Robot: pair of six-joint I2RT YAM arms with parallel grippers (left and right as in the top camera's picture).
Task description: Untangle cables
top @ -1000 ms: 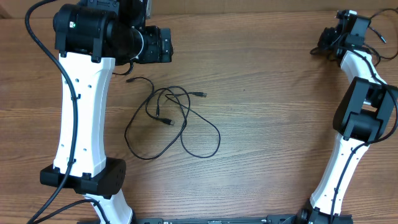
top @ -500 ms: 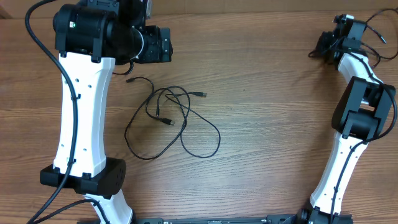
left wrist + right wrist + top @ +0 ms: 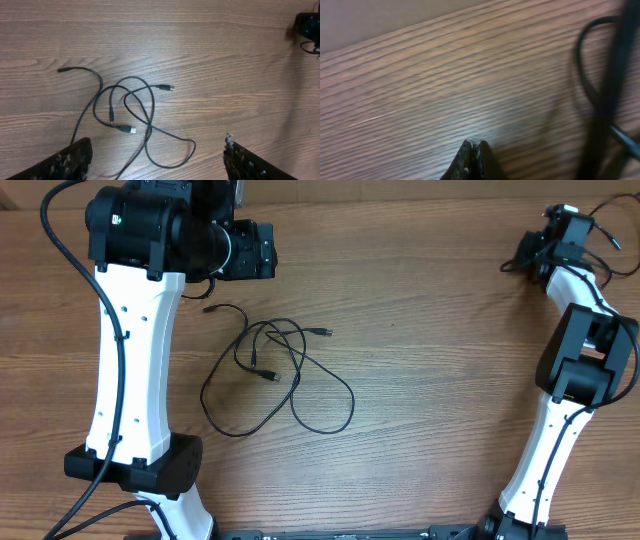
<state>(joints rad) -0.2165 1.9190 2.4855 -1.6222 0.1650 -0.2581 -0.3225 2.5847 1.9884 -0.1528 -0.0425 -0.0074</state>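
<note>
**One cable apart, no grasp on the tangle now**

Nearest, in the left wrist view: my left fingers (image 3: 70, 160) are spread wide, one at each bottom corner, with nothing between them. They hang above the brown wood-grain counter (image 3: 430, 380) and touch nothing.

Just beyond them are the thin black cables (image 3: 150, 115), lying flat in loose overlapping loops left of centre. Strands cross each other in several places. The silver-tipped plug (image 3: 131, 130) sits inside the loops. A small dark plug (image 3: 167, 87) pokes out to one side, and a black plug end (image 3: 62, 70) trails off the other way.

Farthest: my right fingers (image 3: 472, 160) are shut on a thin black cable, low over the counter at the far right corner, well apart from the tangle. A blurred thick black cord runs beside them, probably arm wiring.

Progress, my read: one cable is apart from the tangle. It lies free at the far right, and the tangle's crossings are all in place. Picking an end and drawing each remaining cord out is all left to do.
</note>
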